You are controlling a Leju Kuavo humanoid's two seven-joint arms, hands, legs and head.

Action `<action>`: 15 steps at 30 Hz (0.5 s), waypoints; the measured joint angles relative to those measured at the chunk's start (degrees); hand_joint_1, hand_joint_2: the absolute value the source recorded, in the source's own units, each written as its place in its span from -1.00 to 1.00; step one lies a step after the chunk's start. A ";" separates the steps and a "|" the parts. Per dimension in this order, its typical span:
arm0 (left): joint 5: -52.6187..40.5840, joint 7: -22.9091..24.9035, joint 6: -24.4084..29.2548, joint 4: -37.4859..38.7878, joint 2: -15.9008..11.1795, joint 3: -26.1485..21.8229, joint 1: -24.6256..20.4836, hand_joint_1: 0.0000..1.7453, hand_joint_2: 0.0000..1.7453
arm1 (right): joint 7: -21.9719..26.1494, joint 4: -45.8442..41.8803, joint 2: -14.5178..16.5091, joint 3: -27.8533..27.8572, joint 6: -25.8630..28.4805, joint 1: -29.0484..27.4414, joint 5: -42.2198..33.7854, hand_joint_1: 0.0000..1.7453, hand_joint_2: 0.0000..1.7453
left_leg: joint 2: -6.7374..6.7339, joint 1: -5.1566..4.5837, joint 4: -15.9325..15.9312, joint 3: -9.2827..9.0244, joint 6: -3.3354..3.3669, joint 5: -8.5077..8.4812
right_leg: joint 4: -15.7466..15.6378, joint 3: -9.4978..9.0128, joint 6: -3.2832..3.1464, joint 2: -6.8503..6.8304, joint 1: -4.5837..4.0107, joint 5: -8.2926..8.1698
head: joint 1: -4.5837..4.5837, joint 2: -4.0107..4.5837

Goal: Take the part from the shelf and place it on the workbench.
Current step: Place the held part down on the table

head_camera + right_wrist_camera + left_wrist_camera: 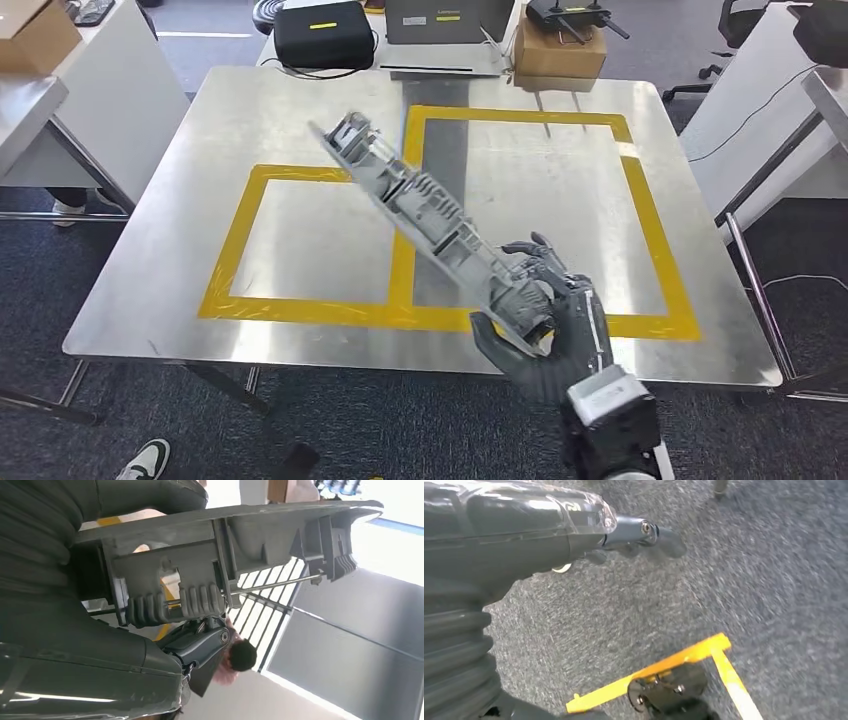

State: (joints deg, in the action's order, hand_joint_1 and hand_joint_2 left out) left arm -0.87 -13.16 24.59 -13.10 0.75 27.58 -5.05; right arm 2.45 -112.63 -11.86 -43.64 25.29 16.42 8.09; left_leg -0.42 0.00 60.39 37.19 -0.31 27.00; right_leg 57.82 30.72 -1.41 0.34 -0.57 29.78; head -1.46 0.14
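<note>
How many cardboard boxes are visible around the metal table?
2. One cardboard box stands beyond the table's far edge, under a black router. Another box sits at the far left. Others may be hidden.

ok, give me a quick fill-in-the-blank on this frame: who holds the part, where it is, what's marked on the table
1. The grey part is held by the robot's ____ hand.
2. The part is ____ the metal workbench, not resting on it.
3. The rectangles taped on the workbench are ____ in colour.
4. The left hand hangs over grey ____.

Missing words: right; above; yellow; carpet
</note>
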 joint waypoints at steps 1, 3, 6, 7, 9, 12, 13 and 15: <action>-0.01 0.12 -0.01 -0.01 0.10 0.20 -0.21 -1.00 1.00 | -0.12 1.94 1.30 -1.40 -0.02 0.68 0.46 1.00 1.00 | -0.04 0.02 1.07 0.47 -0.34 1.05 | -0.45 0.04 -0.14 -0.03 0.19 -0.46 | 0.13 0.00; -0.02 0.30 -0.05 -0.03 0.21 0.50 -0.50 -1.00 1.00 | -0.28 5.12 3.38 -3.62 -0.09 1.61 0.95 1.00 1.00 | 0.22 0.22 6.27 2.65 -1.05 4.69 | -0.82 0.27 -0.37 -0.42 0.39 -0.98 | 0.59 0.00; -0.52 0.92 -0.58 -0.02 0.28 1.28 -0.52 -1.00 1.00 | -1.84 9.55 5.52 -6.45 -0.64 3.93 3.51 1.00 1.00 | 0.47 0.64 12.91 4.98 -1.91 7.26 | -0.59 0.77 -0.30 -1.11 0.45 -1.15 | 1.01 -0.01; -0.87 1.27 -0.89 -0.05 0.30 1.63 -0.59 -1.00 1.00 | -2.41 11.90 6.56 -7.52 -0.68 5.34 4.47 1.00 1.00 | 0.42 0.79 11.70 4.05 -2.15 6.13 | -0.42 0.93 -0.22 -1.23 0.51 -1.18 | 1.06 -0.01; -1.66 2.11 -1.65 -0.23 0.39 2.45 -1.10 -1.00 1.00 | -2.66 18.68 9.66 -9.48 -0.40 8.97 4.87 1.00 1.00 | 0.04 1.13 5.17 0.14 -2.57 3.00 | 0.13 1.27 0.10 -1.33 0.60 -1.06 | 1.17 -0.01; -2.91 3.45 -3.09 -0.58 1.08 4.04 -2.50 -1.00 1.00 | -2.04 32.70 15.71 -11.23 -0.21 16.07 2.77 1.00 1.00 | -0.37 1.09 -0.35 -2.51 -1.67 1.84 | 1.06 2.03 0.68 -1.22 0.34 -0.75 | 1.33 -0.01; -3.23 3.86 -3.52 -0.69 1.39 4.61 -2.84 -1.00 1.00 | -2.25 37.66 17.45 -11.61 -0.28 18.53 2.44 1.00 1.00 | -0.35 1.04 -0.56 -2.46 -1.21 1.64 | 1.20 2.18 0.26 -1.20 0.28 -0.72 | 1.28 -0.01; -3.55 4.45 -4.13 -0.83 1.91 5.69 -3.16 -1.00 1.00 | -3.70 47.01 19.91 -12.25 -1.15 22.75 2.93 1.00 1.00 | -0.31 0.98 -0.65 -2.48 -0.92 1.55 | 1.12 2.15 -0.92 -1.25 0.26 -0.75 | 1.08 -0.01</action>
State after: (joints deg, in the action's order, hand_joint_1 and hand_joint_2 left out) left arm -4.42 -8.71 20.46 -13.92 2.66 33.27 -8.21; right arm -1.24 -65.62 8.05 -55.88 24.14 39.17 11.02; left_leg -0.73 0.97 59.74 34.71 -1.23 28.55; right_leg 58.94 32.87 -2.33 -0.91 -0.31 29.03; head -0.38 0.13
